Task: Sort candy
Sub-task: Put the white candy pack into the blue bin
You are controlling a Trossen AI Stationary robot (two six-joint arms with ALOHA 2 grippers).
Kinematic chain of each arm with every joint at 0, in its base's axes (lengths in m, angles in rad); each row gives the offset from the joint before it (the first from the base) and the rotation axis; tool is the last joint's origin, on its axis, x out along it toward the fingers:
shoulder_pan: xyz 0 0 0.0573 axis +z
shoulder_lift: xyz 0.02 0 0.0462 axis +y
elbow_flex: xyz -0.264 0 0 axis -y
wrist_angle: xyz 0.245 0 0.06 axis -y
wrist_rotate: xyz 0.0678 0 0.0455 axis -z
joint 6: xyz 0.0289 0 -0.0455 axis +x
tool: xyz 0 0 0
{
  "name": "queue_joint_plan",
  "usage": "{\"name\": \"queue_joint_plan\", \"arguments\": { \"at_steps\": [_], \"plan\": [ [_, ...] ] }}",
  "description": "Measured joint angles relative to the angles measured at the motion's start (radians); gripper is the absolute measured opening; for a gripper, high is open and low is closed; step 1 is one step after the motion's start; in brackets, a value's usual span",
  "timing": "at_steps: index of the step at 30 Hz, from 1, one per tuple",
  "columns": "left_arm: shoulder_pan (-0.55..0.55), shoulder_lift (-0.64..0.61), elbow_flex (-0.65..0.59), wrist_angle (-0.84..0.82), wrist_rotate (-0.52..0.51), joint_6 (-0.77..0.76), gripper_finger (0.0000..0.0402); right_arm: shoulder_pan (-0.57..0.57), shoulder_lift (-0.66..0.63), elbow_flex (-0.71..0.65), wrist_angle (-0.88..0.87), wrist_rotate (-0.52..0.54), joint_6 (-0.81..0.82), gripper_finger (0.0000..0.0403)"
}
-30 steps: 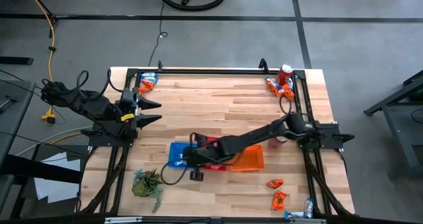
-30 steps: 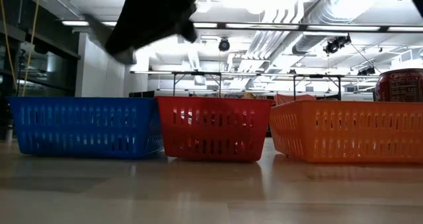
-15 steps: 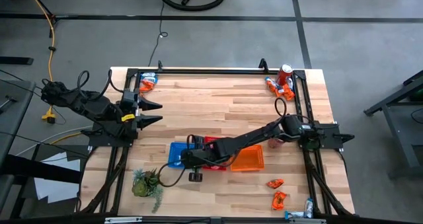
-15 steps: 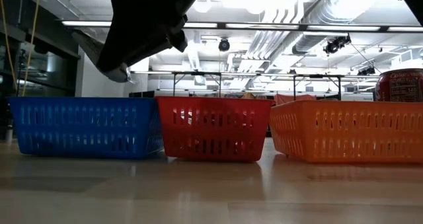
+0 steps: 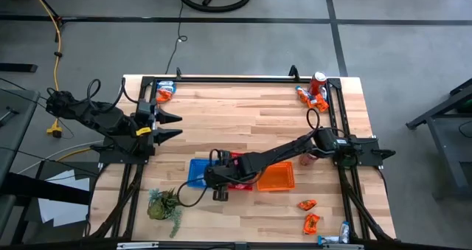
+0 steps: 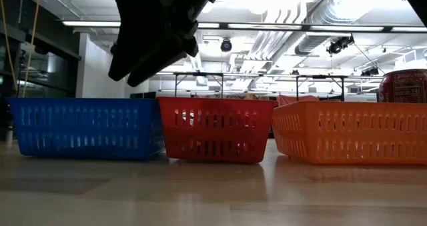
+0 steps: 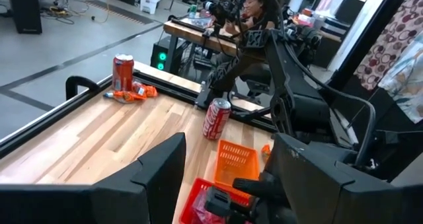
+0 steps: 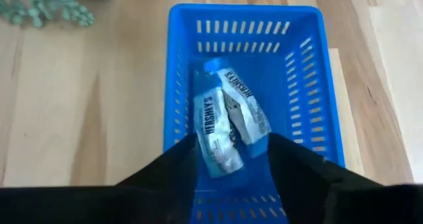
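Two blue/silver candy packets (image 8: 225, 121) lie overlapping on the floor of the blue basket (image 8: 317, 85), one partly over the other. So that colour is partly sorted. Red basket (image 6: 215, 129) and orange basket (image 6: 350, 133) sit in a row w/ the blue one, at approx 6 o'clock of the table centre; can't tell what's in them from here.

Left to do, by my reading: loose candy at table's 11 o'clock corner (image 5: 165, 91), another bunch at 1 o'clock beside a red can (image 5: 318, 82), and several orange + blue pcs at 4–5 o'clock (image 5: 310, 222). Well under halfway, I'd say.

Right gripper (image 8: 231, 161) hangs right over the blue basket, fingers apart, nothing between them; packets lie below, not gripped. Whether the tips touch the upper packet I can't tell.

Left gripper (image 5: 177, 125) waits at table's 9 o'clock edge, fingers apart, empty.
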Motion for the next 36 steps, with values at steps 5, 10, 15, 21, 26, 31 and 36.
{"name": "queue_joint_plan", "arguments": {
  "at_steps": [5, 10, 15, 21, 26, 31, 36],
  "plan": [
    [0.0, 0.01, 0.0, 0.0, -0.001, 0.0, 0.0218, -0.016, -0.01, 0.081, -0.166, 0.021, -0.035, 0.0229],
    [0.0, 0.038, 0.0, 0.0, -0.002, 0.0, 0.0218, -0.011, -0.103, 0.04, -0.382, 0.051, -0.049, 0.0236],
    [0.0, 0.091, 0.0, 0.006, 0.006, -0.01, 0.0218, 0.055, -0.32, -0.252, -0.382, 0.084, 0.076, 0.0236],
    [0.0, 0.186, 0.0, 0.094, -0.026, 0.006, 0.0218, 0.168, -0.687, -0.684, -0.261, 0.149, 0.386, 0.0236],
    [0.018, 0.257, 0.0, 0.223, -0.064, 0.059, 0.0218, 0.209, -0.897, -0.872, -0.208, 0.182, 0.519, 0.0236],
    [0.063, 0.29, 0.0, 0.278, -0.057, 0.043, 0.0218, 0.209, -1.001, -0.944, -0.201, 0.211, 0.506, 0.0236],
    [0.104, 0.307, 0.0, 0.293, -0.031, 0.003, 0.0218, 0.209, -1.046, -0.971, -0.194, 0.212, 0.456, 0.0236]
  ]
}}
